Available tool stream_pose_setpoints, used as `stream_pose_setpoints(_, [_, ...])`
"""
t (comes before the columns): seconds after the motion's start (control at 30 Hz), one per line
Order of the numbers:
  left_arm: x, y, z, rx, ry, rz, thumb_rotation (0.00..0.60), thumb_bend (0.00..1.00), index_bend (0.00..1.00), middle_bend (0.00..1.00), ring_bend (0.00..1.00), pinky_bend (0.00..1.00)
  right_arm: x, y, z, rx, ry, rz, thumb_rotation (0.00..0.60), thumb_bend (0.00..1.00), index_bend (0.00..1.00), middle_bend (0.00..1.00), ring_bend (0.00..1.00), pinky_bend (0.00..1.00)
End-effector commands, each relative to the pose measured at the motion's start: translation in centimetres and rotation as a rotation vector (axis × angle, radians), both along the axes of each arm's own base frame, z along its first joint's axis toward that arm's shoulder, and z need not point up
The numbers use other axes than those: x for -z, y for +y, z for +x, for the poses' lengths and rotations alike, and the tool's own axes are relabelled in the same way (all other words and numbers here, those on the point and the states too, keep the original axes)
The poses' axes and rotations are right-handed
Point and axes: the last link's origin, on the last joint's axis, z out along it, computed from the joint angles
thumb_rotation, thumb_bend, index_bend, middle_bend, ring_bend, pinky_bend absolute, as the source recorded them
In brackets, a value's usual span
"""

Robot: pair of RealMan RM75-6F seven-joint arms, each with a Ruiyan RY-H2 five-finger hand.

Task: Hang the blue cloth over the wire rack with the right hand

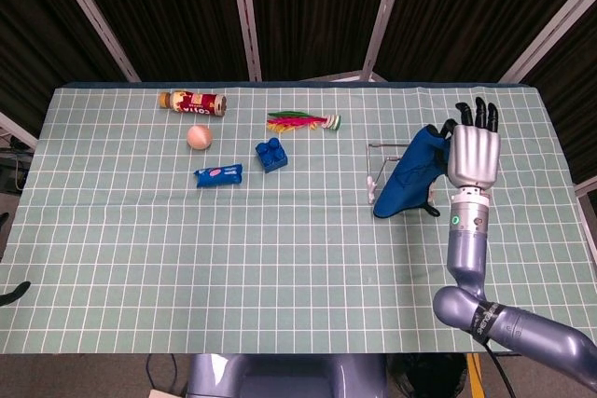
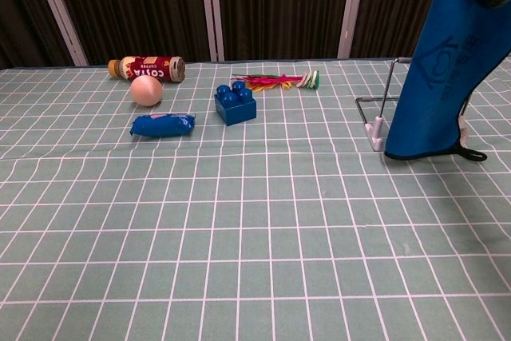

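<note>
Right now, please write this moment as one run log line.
stage: hanging | right hand: holds blue cloth | cloth: at wire rack | left hand: fingertips in view at left edge
</note>
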Motion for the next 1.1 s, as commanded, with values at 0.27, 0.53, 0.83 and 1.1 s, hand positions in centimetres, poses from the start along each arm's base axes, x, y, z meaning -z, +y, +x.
stream_pose_setpoints(0.27, [0.3, 0.5, -0.2, -0.015, 0.008, -0.006, 0.600, 0.00, 0.00, 0.00, 0.00, 0.00, 0.1, -2.4, 0.2, 0.035, -0.008, -0.014, 0.600, 0.49, 0.77, 0.16, 0.00, 0.03])
stream_pose_setpoints(0.53, [0.5, 0.8, -0.5, -0.035, 0.012, -0.012, 0.600, 0.00, 0.00, 0.00, 0.00, 0.00, 0.8, -3.7, 1.2, 0.021, 0.003, 0.002, 0.600, 0.49, 0.77, 0.16, 0.00, 0.03])
stream_pose_setpoints(0.83, [0.6, 1.3, -1.1, -0.066, 0.020, -0.013, 0.600, 0.00, 0.00, 0.00, 0.00, 0.00, 1.3, -5.7, 1.7, 0.019, 0.003, 0.017, 0.600, 0.49, 0.77, 0.16, 0.00, 0.03])
stream_pose_setpoints(1.1, [0.7, 1.4, -1.2, -0.075, 0.024, -0.012, 0.600, 0.00, 0.00, 0.00, 0.00, 0.00, 1.4, -6.9, 1.1, 0.027, 0.019, 0.031, 0.600, 0.49, 0.77, 0.16, 0.00, 0.04])
